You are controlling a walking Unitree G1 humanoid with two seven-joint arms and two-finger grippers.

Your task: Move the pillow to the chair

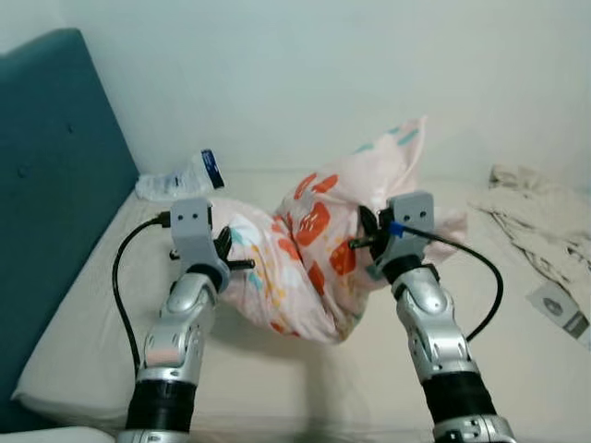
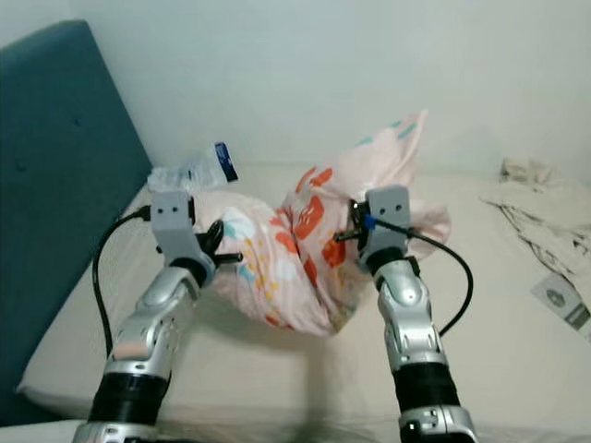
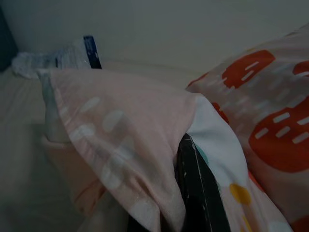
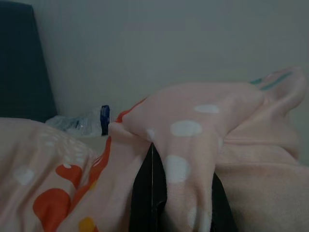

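plastic bag behind, bare mattress (image 1: 305, 388) ahead

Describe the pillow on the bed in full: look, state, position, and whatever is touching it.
The pillow is soft and pale pink, printed with orange-red blotches, white dots and bits of teal and yellow. It is bunched and folded, sagging in the middle with one corner pointing up toward the wall. It sits over the cream bed, held from both sides: the left gripper pinches its left end and the right gripper its right side, fabric draped over the black fingers in the wrist views.
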